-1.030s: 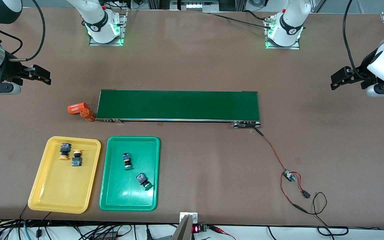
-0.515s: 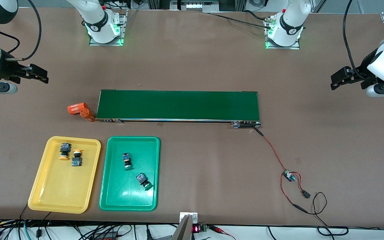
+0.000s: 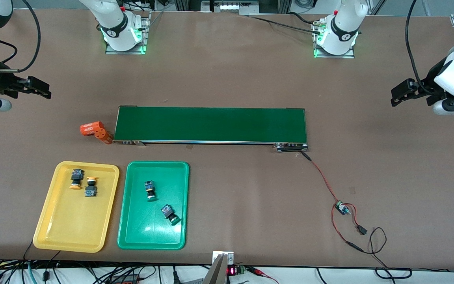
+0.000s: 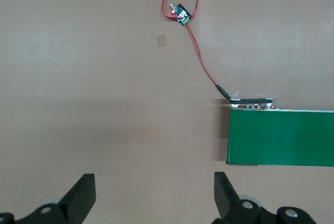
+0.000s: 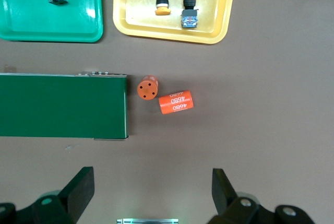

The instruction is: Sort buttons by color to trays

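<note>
**Yellow and green buttons sorted, pincers away**

I see two yellow buttons (image 3: pixel 81 182) in the yellow tray (image 3: pixel 57 232), two green buttons (image 3: pixel 160 201) in the green tray (image 3: pixel 132 232). Left pincer (image 3: pixel 398 94) and right pincer (image 3: pixel 40 88), both spread and empty, hang well apart from them over bare counter (image 3: pixel 231 75).

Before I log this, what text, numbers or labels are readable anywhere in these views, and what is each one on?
"4680", printed twice in white on the lying orange cylinder, beside the conveyor belt at the right arm's end.
Red digits on the small display at the table edge nearest the front camera: too small to read.
Buttons and both trays: no readable text.
</note>
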Controlling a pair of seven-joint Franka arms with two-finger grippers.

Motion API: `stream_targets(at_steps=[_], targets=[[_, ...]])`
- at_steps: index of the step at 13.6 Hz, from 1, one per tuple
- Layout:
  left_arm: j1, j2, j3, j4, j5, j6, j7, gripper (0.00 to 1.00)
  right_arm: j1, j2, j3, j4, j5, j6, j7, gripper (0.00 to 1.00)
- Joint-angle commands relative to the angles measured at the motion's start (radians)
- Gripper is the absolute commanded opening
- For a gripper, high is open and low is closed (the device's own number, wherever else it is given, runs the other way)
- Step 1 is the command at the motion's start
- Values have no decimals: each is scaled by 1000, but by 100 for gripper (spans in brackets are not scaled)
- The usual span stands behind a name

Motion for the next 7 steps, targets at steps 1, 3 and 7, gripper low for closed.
stream_targets(at_steps=[1,3,7], targets=[[-1,1,2,18,-14,-21,9,100,-41,0,71,18,20,-10,-5,100],[-1,1,2,18,-14,-21,9,100,-52,0,106,21,22,-10,-4,100],[-1,1,2,20,-14,-21,9,100,-47,0,109,21,30,-4,0,100]])
